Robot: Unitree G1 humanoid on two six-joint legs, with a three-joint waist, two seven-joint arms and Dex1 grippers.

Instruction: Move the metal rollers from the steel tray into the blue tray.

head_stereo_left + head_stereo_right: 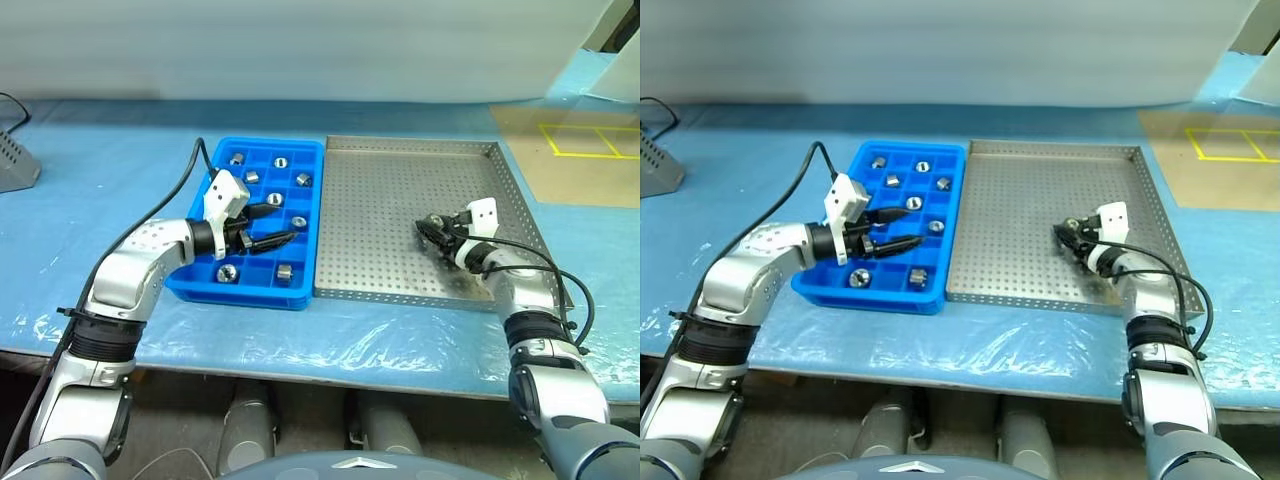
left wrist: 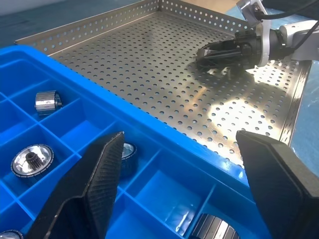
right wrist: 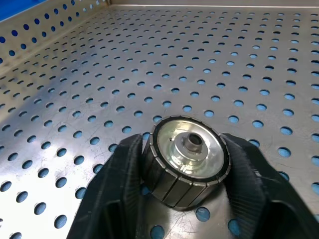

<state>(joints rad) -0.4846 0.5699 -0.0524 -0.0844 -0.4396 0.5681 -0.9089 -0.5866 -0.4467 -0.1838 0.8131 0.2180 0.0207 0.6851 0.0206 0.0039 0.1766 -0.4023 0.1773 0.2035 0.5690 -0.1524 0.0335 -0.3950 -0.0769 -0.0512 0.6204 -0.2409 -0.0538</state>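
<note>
1. On the left of the table, the blue tray (image 1: 250, 292) is set flush against the steel tray (image 1: 400, 150); metal rollers (image 1: 281, 162) are seated in several of its compartments, with other compartments left free.
2. Above the blue tray's near half, the left gripper (image 1: 278, 226) is held nearly level, pointed toward the steel tray, its fingers spread wide and nothing held.
3. Across the steel tray, a broad bare perforated floor is bounded by a low rim.
4. Near its middle, one roller (image 3: 188, 164) is clamped on the floor by the right gripper (image 1: 432, 231), pointed leftward.
</note>
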